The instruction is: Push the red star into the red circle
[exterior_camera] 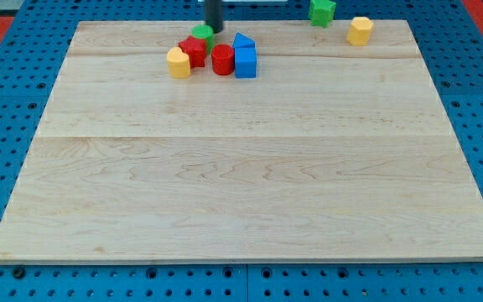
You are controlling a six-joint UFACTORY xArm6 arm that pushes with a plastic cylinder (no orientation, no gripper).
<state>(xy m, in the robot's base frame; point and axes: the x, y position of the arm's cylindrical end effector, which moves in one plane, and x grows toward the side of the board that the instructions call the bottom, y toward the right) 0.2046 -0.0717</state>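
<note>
The red star [194, 51] lies near the view's top, left of centre, on the wooden board [241, 168]. The red circle [222, 59] sits just to its right, close to or touching it. My tip [214, 28] is at the view's top, just above and between the two red blocks, beside a green block [202, 33] that lies behind the star. A yellow block [178, 62] touches the star's left side. A blue cube [246, 61] with a blue triangular block [241, 40] behind it stands right of the red circle.
A green block [322, 11] and a yellow block [360, 30] lie at the view's top right near the board's far edge. A blue pegboard [7, 101] surrounds the board.
</note>
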